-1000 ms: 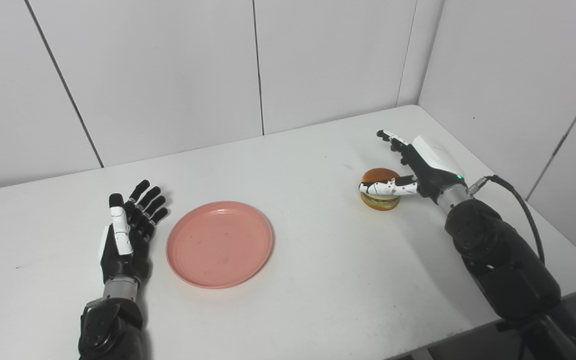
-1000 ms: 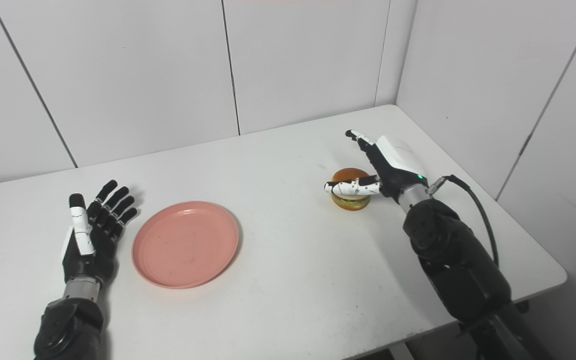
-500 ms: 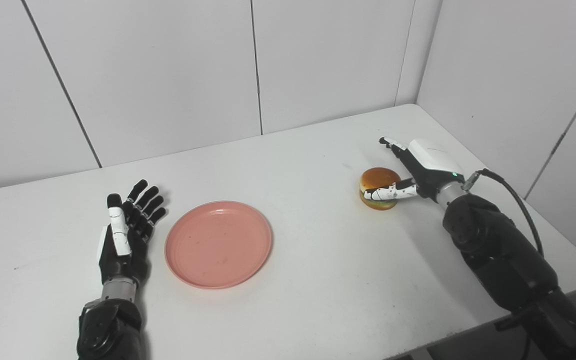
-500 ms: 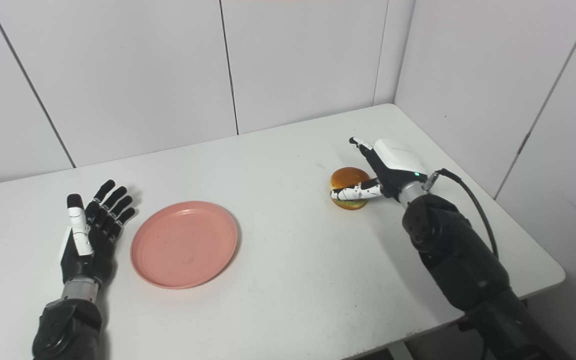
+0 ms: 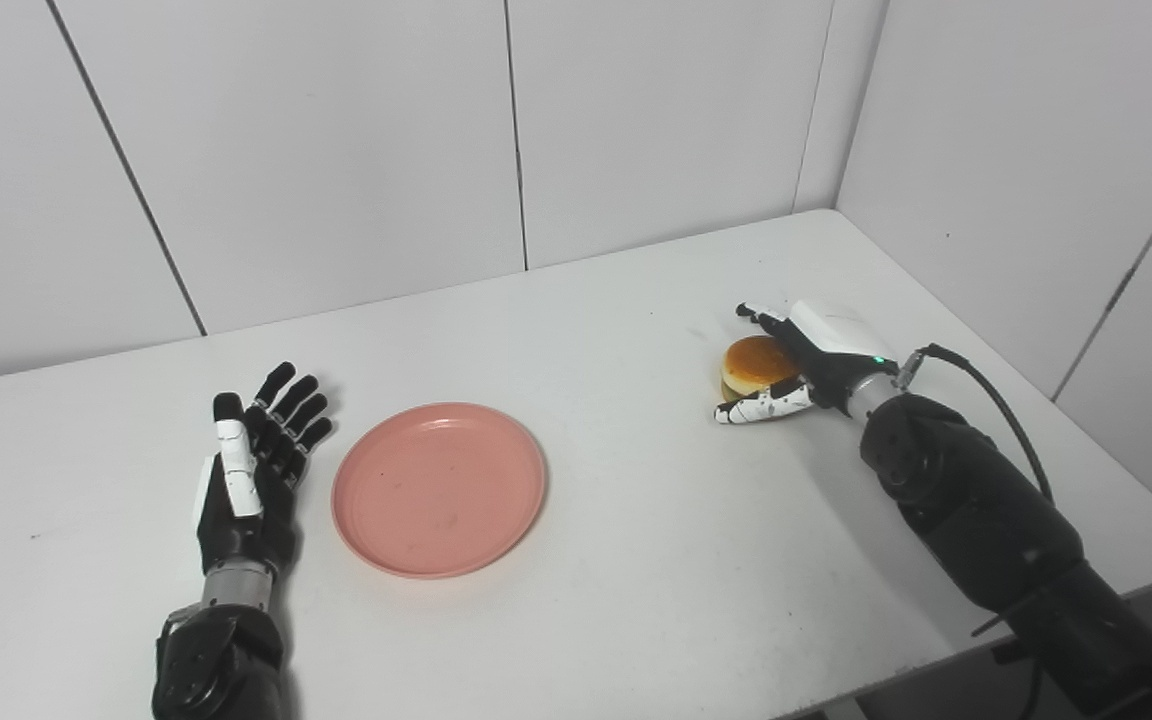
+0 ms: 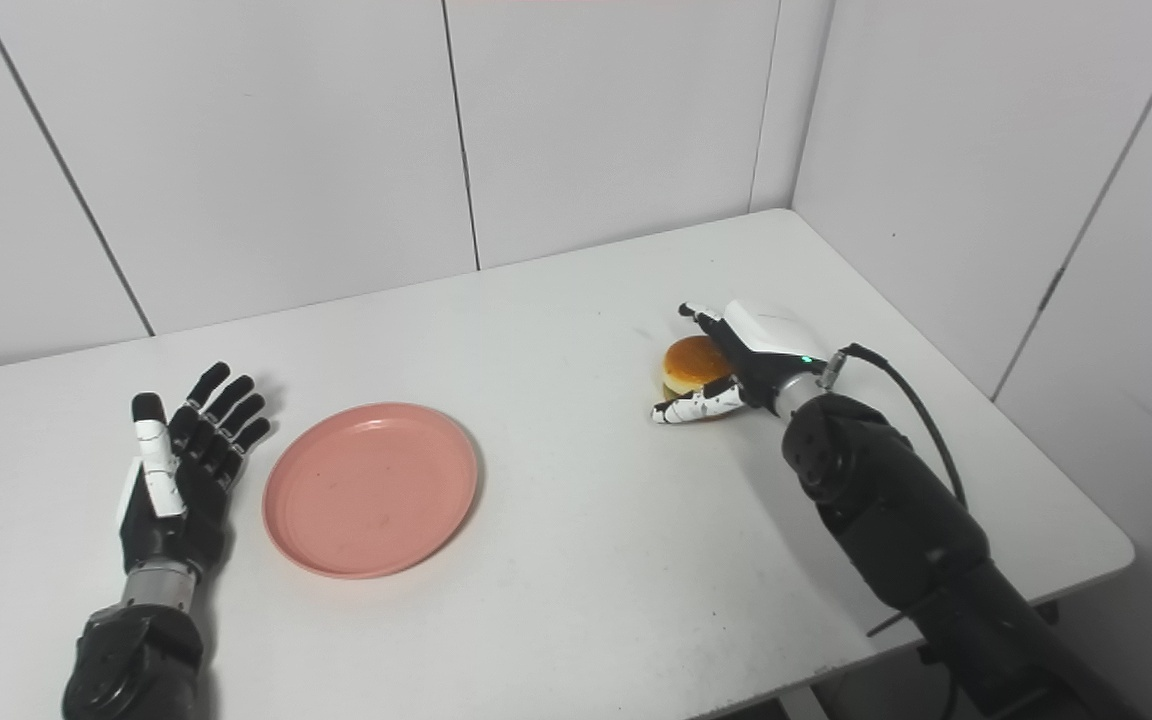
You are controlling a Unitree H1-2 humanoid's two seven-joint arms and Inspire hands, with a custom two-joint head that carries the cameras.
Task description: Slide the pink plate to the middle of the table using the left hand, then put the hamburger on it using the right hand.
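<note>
Right hand [image 5: 804, 362] is down low around the hamburger [image 5: 754, 361], thumb in front of it and fingers behind, not closed tight yet, so no real grip. Burger sits on the surface [image 5: 636, 560] on the right side, well in from the right edge. Left hand [image 5: 254, 460] lies spread with nothing in it, just beside the pink plate [image 5: 439, 488], which sits left of center. Bare surface lies between plate and burger.
</note>
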